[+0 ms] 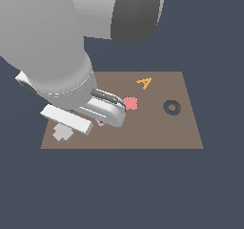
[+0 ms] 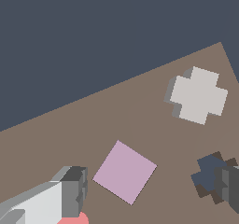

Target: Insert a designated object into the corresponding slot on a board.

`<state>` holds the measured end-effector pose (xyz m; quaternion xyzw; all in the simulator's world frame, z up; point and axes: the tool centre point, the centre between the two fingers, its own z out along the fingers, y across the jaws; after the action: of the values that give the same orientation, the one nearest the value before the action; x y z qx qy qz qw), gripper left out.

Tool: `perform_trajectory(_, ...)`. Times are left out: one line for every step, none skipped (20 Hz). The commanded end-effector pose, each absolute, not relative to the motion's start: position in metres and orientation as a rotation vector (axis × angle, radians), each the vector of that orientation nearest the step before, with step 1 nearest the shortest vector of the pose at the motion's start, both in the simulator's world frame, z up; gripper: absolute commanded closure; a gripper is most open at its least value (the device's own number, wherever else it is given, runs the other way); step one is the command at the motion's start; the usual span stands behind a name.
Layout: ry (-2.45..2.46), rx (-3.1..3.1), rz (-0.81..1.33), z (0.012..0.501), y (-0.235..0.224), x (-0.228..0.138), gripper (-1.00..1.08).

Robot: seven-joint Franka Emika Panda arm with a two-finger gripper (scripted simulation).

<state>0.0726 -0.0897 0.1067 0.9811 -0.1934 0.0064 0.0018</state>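
The pale grey cross block point(image 2: 200, 95) lies flat on the brown board point(image 2: 140, 115) near a corner; it also shows in the exterior view point(image 1: 62, 132) at the board's near left corner. The dark cross-shaped slot point(image 2: 210, 174) is close beside it, partly covered by one fingertip point(image 2: 231, 188). My gripper point(image 2: 151, 188) is open and empty above the board, its fingers wide apart over the lilac square point(image 2: 125, 171) and the slot. In the exterior view the arm's hand point(image 1: 102, 109) hides the slot.
On the board point(image 1: 157, 132) lie a pink-red square piece point(image 1: 130, 103), an orange letter A shape point(image 1: 144, 82) and a dark round ring-shaped hole point(image 1: 172, 108). The bulky arm point(image 1: 47, 46) covers the board's left part in the exterior view.
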Motion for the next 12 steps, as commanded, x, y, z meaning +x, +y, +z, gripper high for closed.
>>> perform_trajectory(-0.713,3.056,0.016,0.093,-0.109,0.081,-0.92)
perform_trajectory(-0.750,3.048,0.015,0.088,-0.116,0.084,-0.92)
perform_trajectory(-0.785,3.039,0.013,0.084,-0.123,0.087,-0.92)
perform_trajectory(-0.817,3.031,0.011,0.080,-0.129,0.089,-0.92)
perform_trajectory(-0.847,3.023,0.010,0.076,-0.135,0.090,-0.92)
perform_trajectory(-0.875,3.015,0.009,0.072,-0.141,0.092,-0.92)
perform_trajectory(-0.901,3.008,0.007,0.069,-0.146,0.093,-0.92)
perform_trajectory(-0.925,3.001,0.006,0.066,-0.151,0.095,-0.92)
perform_trajectory(-0.946,2.994,0.005,0.063,-0.155,0.096,-0.92)
perform_trajectory(-0.966,2.988,0.004,0.060,-0.159,0.096,-0.92)
perform_trajectory(-0.983,2.983,0.003,0.058,-0.163,0.097,-0.92)
perform_trajectory(-0.999,2.978,0.003,0.056,-0.166,0.098,-0.92)
